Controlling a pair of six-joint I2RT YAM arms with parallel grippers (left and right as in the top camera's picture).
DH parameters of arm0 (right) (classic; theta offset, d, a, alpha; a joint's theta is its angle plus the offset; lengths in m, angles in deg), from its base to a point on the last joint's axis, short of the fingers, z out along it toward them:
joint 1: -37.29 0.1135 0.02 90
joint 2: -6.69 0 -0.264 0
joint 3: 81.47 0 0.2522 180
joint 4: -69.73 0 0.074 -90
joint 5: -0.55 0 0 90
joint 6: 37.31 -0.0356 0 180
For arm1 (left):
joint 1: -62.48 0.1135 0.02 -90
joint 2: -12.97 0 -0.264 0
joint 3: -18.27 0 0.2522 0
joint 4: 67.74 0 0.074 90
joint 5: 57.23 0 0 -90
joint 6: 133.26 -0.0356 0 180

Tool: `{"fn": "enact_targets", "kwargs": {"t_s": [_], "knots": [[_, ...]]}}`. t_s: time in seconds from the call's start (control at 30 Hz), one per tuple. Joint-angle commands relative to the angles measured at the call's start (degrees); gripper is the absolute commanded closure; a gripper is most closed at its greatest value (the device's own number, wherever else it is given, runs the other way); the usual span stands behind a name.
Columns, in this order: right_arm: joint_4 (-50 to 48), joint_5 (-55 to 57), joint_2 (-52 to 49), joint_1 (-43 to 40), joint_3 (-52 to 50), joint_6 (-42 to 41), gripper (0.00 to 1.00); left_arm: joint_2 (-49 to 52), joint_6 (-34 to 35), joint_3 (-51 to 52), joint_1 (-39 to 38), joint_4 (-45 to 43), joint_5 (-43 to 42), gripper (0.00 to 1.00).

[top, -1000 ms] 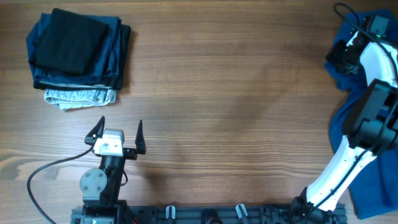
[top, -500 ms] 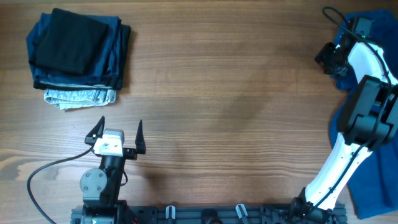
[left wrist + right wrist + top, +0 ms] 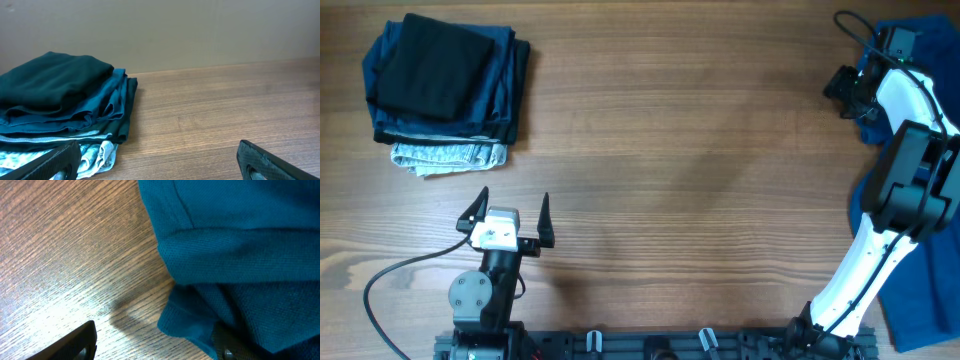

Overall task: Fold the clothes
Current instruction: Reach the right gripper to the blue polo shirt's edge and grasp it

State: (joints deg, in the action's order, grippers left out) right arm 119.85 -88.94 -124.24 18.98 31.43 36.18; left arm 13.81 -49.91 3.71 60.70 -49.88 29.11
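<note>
Since a second ago the right arm's wrist has shifted left along the counter's far right side, and the right pincer (image 3: 843,92) has widened. The brown wood-grain counter (image 3: 700,150) runs wide and matte, with streaky lines. The plain medium-blue T-shirt of soft knit fabric (image 3: 920,300) lies crumpled along the right edge, partly under the right arm. In the right wrist view its fine weave, a stitched seam and a rolled hem (image 3: 240,240) show. At the far left corner sits a squared stack: a black folded garment (image 3: 430,65) on dark navy folded pieces (image 3: 510,90), over a light grey speckled piece (image 3: 450,155). The right pincer's fingers stand spread, one over bare wood, the other at the shirt's hem, pinching nothing. The left pincer (image 3: 512,200) rests near the front, spread fully, empty.
</note>
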Motion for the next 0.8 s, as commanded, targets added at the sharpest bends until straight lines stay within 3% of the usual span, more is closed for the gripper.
{"fn": "enact_targets", "kwargs": {"t_s": [0.0, 0.33, 0.77], "knots": [[1.57, 2.58, -1.14, -0.31, -0.39, 1.53, 0.24, -0.31, -0.83, 0.46, -0.24, 0.07, 0.76, 0.00], [7.41, 2.60, -1.07, -0.31, 5.46, 4.63, 0.21, -0.31, -0.83, 0.46, -0.24, 0.07, 0.74, 0.00], [3.13, 5.09, -1.09, -0.31, 0.00, 5.86, 0.21, -0.31, -0.83, 0.46, -0.24, 0.07, 0.76, 0.00]]}}
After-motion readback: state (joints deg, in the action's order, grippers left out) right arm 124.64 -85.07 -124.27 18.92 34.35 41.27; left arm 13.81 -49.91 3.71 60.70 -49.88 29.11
